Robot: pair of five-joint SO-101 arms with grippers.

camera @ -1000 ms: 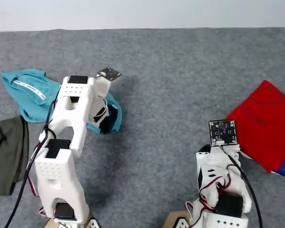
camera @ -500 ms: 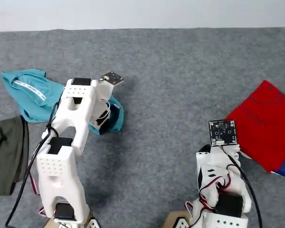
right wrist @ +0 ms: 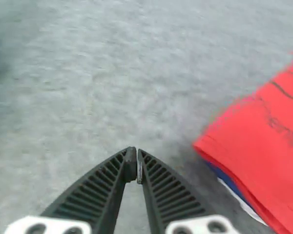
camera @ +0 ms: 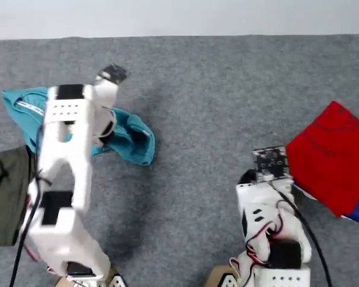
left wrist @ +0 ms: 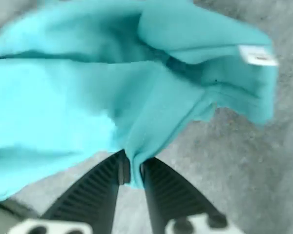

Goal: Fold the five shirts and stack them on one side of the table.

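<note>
Since the earlier frames the left arm had swung toward the table's left edge. The left pincer [left wrist: 133, 165] pinched a fold of the crumpled teal cotton shirt [left wrist: 88, 87]. The shirt's soft bulk lay beyond the tips, with its long axis running from the far left of the grey felt table [camera: 215, 89] toward the middle. The right pincer [right wrist: 136, 156], pressed together on nothing, hung just beside the folded red shirt [right wrist: 263, 146].

Grey table [camera: 215, 107] lies open in the middle; teal shirt [camera: 131, 137] crowds the left, red shirt [camera: 332, 155] the right
</note>
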